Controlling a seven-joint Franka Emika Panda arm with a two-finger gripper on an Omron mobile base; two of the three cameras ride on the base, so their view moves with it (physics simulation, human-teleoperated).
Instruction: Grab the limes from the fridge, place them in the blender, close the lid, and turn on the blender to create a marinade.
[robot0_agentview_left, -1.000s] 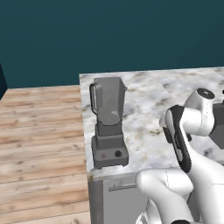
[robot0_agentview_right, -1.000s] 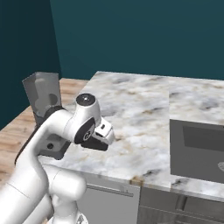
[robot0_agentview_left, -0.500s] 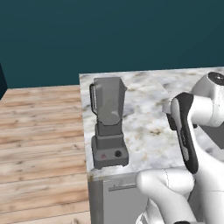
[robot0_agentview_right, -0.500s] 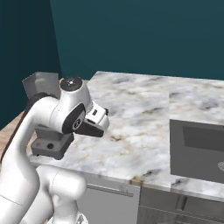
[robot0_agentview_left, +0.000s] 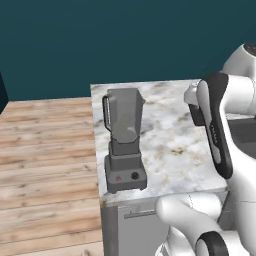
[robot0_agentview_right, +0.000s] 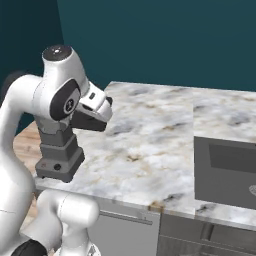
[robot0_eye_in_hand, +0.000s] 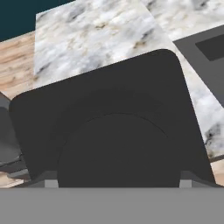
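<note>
The blender (robot0_agentview_left: 124, 140) stands at the counter's left front corner, its grey jar open on top, with a red button and a black knob on its base. The black square lid (robot0_eye_in_hand: 109, 127) sits between my fingertips (robot0_eye_in_hand: 50, 182) in the hand view, and my gripper (robot0_eye_in_hand: 118, 183) is shut on it. My gripper (robot0_agentview_right: 98, 116) hangs above the counter just right of the blender base (robot0_agentview_right: 59, 159), the dark lid (robot0_agentview_right: 89, 121) under the hand. From the left, my gripper (robot0_agentview_left: 193, 106) is half hidden behind my forearm. The limes and the fridge are out of view.
The marble counter (robot0_agentview_right: 150, 135) runs rightward to a dark sunken sink (robot0_agentview_right: 227, 170). Wooden floor (robot0_agentview_left: 45, 150) lies left of the counter's edge. A grey cabinet front (robot0_agentview_left: 135, 230) is below the counter. My own white arm rises between the right base camera and the blender jar.
My hand has risen and swung left toward the blender, carrying the lid. The upper arm has lifted with it. The blender has not moved.
</note>
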